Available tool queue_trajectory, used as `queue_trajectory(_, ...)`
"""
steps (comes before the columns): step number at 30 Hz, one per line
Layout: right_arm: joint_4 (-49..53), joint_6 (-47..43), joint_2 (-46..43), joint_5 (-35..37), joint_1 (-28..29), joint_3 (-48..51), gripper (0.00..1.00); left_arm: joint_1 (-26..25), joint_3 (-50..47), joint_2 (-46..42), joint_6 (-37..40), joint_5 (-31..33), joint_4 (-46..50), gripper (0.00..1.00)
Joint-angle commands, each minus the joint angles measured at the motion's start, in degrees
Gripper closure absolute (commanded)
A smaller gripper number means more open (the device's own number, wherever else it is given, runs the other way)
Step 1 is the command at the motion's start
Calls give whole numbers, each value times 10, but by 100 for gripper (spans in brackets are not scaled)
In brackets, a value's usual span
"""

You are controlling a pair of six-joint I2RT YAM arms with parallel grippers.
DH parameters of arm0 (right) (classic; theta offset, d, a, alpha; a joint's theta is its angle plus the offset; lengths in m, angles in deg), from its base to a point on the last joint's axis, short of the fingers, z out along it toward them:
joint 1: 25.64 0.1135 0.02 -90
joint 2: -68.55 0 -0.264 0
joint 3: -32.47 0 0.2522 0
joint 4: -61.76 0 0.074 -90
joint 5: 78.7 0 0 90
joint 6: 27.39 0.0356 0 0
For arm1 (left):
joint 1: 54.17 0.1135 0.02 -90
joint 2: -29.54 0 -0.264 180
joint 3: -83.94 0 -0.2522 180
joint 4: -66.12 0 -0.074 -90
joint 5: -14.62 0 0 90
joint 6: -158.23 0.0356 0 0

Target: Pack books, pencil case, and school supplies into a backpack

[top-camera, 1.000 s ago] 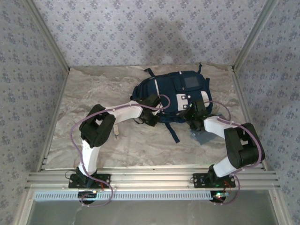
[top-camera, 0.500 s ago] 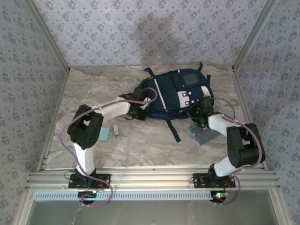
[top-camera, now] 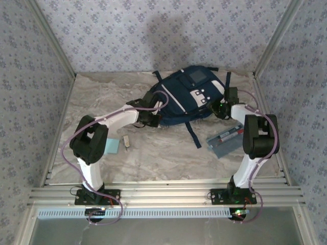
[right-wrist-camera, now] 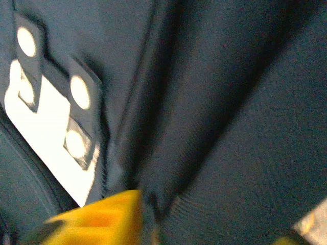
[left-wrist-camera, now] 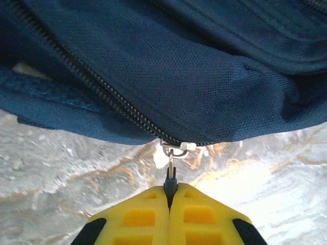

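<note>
The navy backpack (top-camera: 186, 94) lies near the back wall, with white patches (right-wrist-camera: 46, 127) on its front. My left gripper (top-camera: 149, 115) (left-wrist-camera: 170, 191) is shut on the black tab of the zipper pull (left-wrist-camera: 171, 166) at the bag's near left edge, where the zipper (left-wrist-camera: 102, 92) runs up and left. My right gripper (top-camera: 220, 108) (right-wrist-camera: 209, 224) presses against the bag's right side, its yellow fingers (right-wrist-camera: 97, 219) apart and dark fabric bulging between them. On the right lies the translucent pencil case (top-camera: 226, 140), with the light-blue pad (top-camera: 111, 146) and beige eraser (top-camera: 125, 142) on the left. The books are out of view.
A dark strap (top-camera: 194, 136) trails from the bag onto the marble tabletop (top-camera: 153, 153). Patterned walls and metal corner posts (top-camera: 271, 46) close in the back and sides. A slotted rail (top-camera: 168, 194) runs along the near edge by the arm bases.
The backpack has slid toward the back wall and turned, with both grippers following it. The pencil case, pad and eraser now lie uncovered. The right arm swung further right and back.
</note>
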Motion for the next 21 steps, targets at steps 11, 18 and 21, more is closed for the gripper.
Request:
queue_trajectory(11, 52, 60, -236, -34, 30, 142, 17, -50, 111, 29, -168, -160, -43, 100)
queue_trajectory(18, -62, 235, -365, 12, 135, 273, 18, -98, 153, 41, -184, -171, -73, 100)
queue_trajectory(21, -89, 278, -365, 49, 180, 276, 18, -113, 147, 36, -193, -171, -88, 100)
